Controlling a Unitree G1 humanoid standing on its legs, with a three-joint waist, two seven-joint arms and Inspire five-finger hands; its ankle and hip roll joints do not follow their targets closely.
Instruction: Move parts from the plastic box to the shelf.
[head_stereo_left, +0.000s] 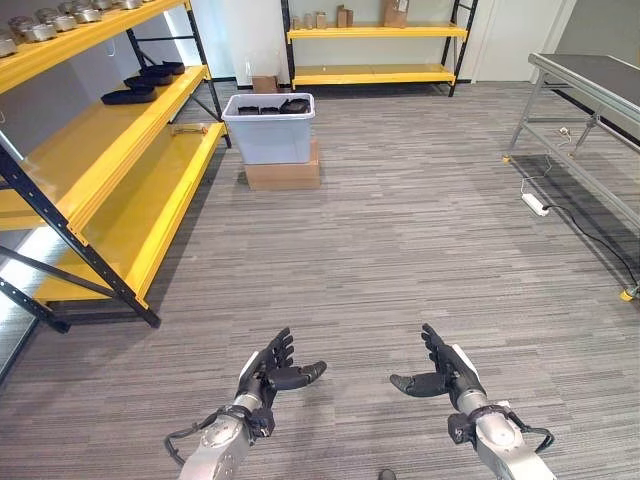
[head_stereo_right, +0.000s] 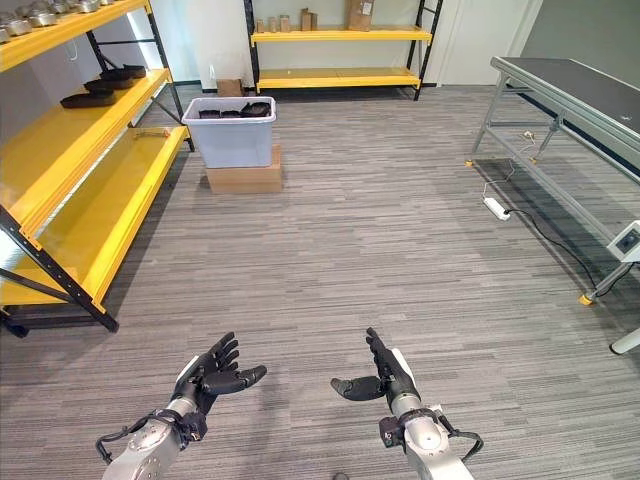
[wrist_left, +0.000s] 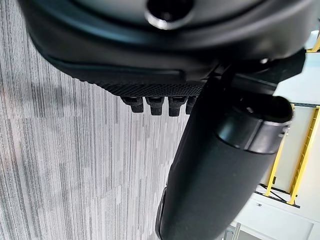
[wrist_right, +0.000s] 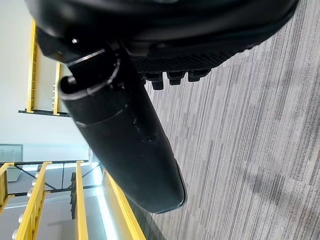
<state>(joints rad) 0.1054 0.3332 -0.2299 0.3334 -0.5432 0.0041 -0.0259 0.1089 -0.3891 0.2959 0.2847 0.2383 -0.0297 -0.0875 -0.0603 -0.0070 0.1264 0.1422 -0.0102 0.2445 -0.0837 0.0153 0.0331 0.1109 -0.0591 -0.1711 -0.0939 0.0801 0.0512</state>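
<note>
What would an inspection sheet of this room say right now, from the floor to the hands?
Surface: grey striped carpet, bare in the middle.
Job's things: plastic box holding dark parts, set on a cardboard box; yellow shelf beside it, dark parts on its middle level.
Clutter: metal parts on the top level.
Hands: left hand and right hand open, holding nothing.
Cables: power strip with cord on the floor.
Surroundings: far shelf, metal table.
</note>
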